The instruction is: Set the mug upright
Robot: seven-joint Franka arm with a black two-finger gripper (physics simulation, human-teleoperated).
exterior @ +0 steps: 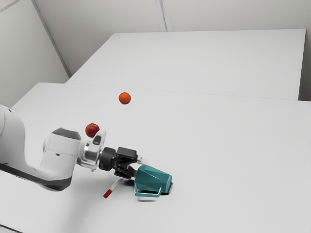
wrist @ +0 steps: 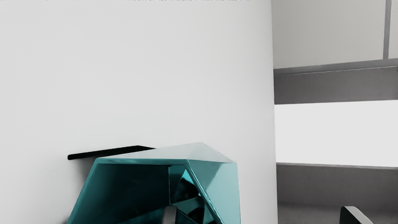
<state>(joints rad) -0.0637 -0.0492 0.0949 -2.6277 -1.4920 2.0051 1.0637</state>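
The teal faceted mug (exterior: pixel 151 178) lies on its side on the table, its mouth facing the gripper (exterior: pixel 138 167) and its base toward the exterior view's right. Its handle is on the side nearest the exterior camera. In the wrist view the mouth of the mug (wrist: pixel 130 186) looks toward the hand. The gripper (wrist: pixel 260 215) is open there, one finger at the mouth opening and the other well outside the mug's side wall, apart from it. Whether the first finger touches the mug cannot be told.
A white marker with a red end (exterior: pixel 108 193) lies beside the mug, toward the exterior view's left. A red apple (exterior: pixel 92 130) sits behind the hand, and an orange (exterior: pixel 125 98) is farther back on the white table (exterior: pixel 233 145).
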